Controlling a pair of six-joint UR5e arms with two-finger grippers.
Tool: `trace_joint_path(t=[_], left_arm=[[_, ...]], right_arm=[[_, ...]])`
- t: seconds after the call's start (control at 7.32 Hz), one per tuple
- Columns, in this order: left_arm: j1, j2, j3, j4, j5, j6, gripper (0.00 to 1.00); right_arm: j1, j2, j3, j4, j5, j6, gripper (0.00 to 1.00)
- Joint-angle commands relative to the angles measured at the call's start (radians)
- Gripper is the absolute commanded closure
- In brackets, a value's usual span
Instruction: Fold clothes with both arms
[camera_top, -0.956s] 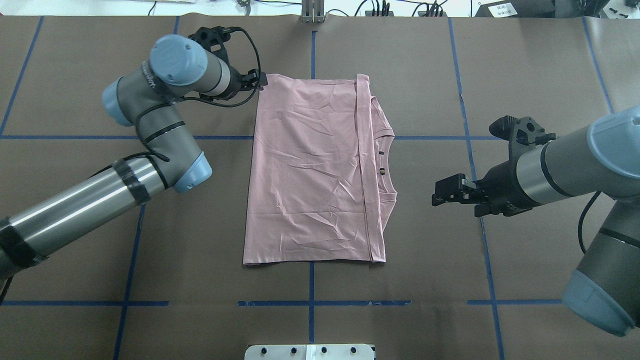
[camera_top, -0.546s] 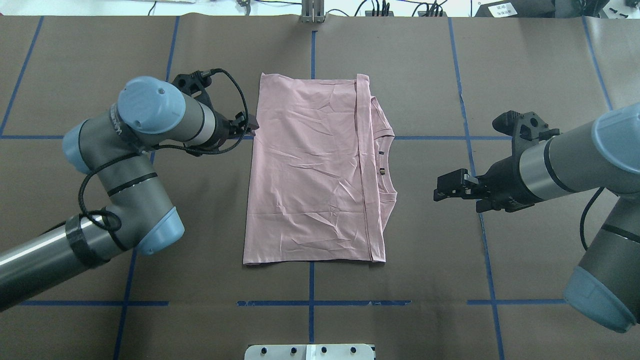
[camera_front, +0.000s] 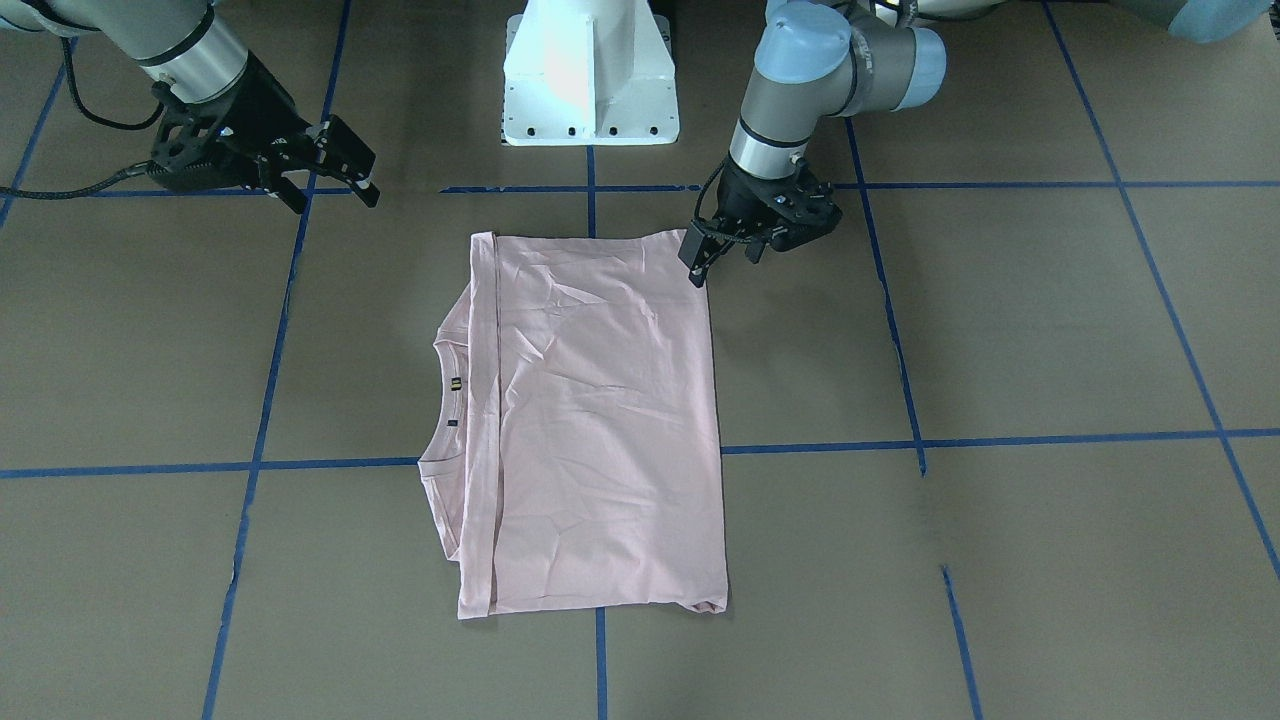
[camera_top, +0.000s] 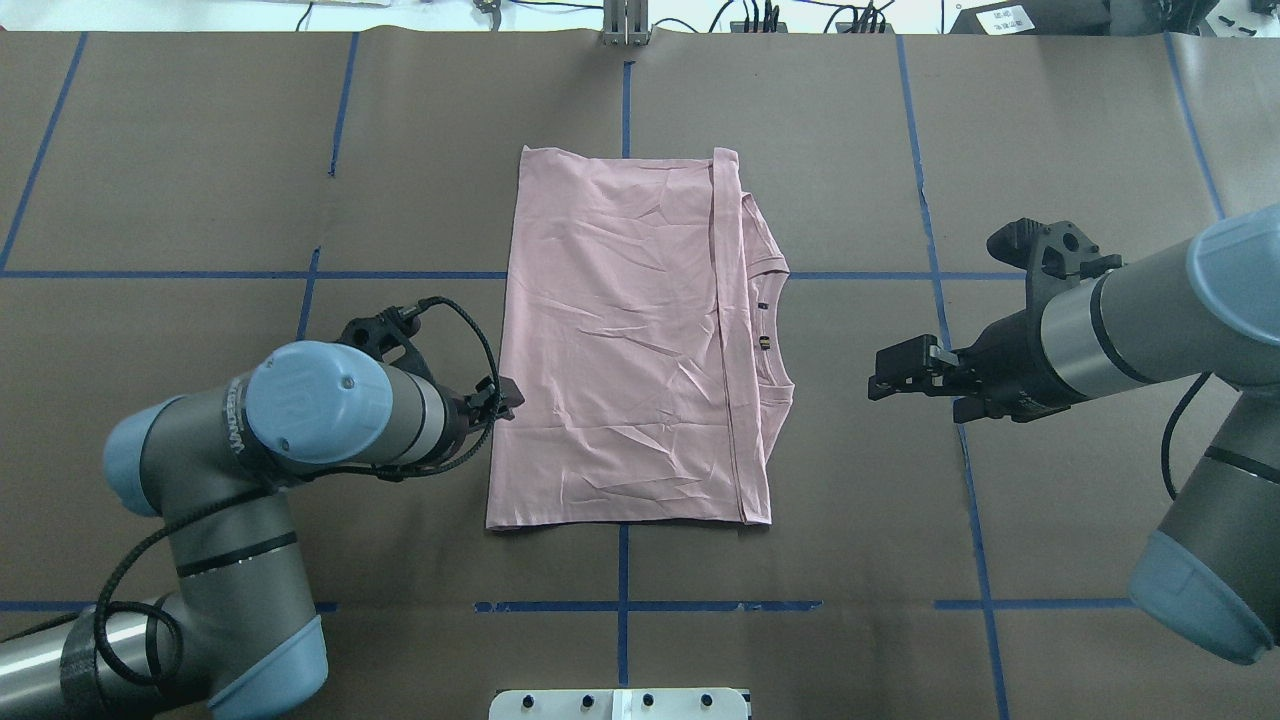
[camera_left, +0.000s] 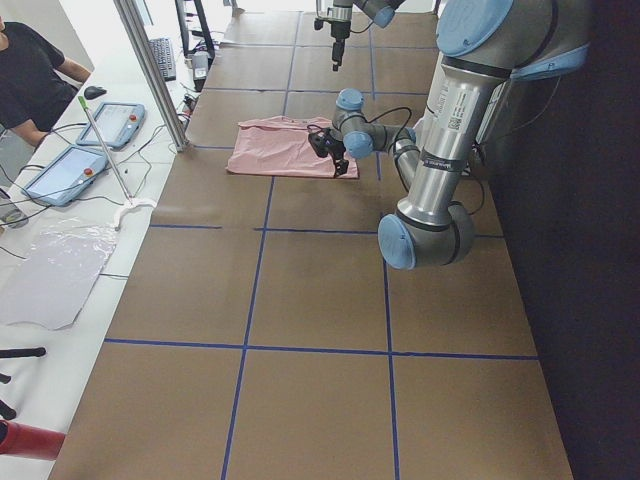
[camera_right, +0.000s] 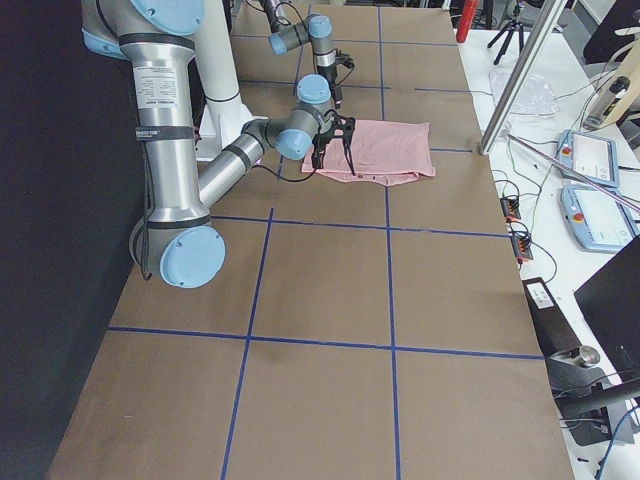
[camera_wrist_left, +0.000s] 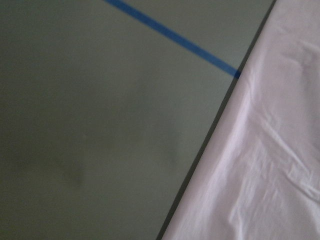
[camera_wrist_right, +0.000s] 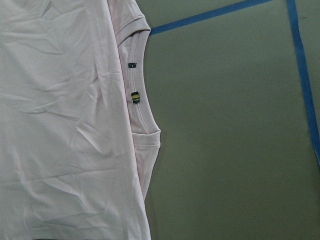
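Brown-covered counter (camera_top: 900, 150) marked into a grid by blue tape lines (camera_top: 200, 274), with the white pedestal (camera_front: 590, 70) at the robot's edge. The left arm (camera_top: 300, 420) bends in low over the counter on the robot's left. The right arm (camera_top: 1120, 330) reaches in from the opposite side. Between them, at the middle of the counter and across the central tape lines, the pale pink T-shirt (camera_top: 620, 340) lies flat, folded into a tall rectangle. Its long axis runs from the robot's edge toward the far edge. The neckline faces the robot's right, toward the right arm, and a hem band lies parallel to the long axis just inside it. No print shows on the upper surface, which is lightly creased. The left claw (camera_top: 508, 391) sits at the shirt's long edge on the robot's left, toward the near corner. The left wrist view shows only that edge and bare counter, and the claw is open above the counter, not touching the cloth. The right claw (camera_top: 890, 368) hangs above bare counter, well apart from the neckline, its fingers spread and holding nothing. A small dark neck label (camera_wrist_right: 135, 97) sits inside the collar.
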Motion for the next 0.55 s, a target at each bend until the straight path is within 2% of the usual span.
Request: trace_joint_path(t=[0.0,0.41], left_arm=[[0.079,-0.006,0.011,0.025,0.024,-0.047,0.0],[0.103,-0.04,0.018,0.124,0.025,-0.047,0.0]], right_arm=[[-0.001,-0.002,-0.013,-0.001,-0.002,-0.003,0.0],[-0.001,0.0,-0.014,-0.001,-0.006,-0.003,0.0]])
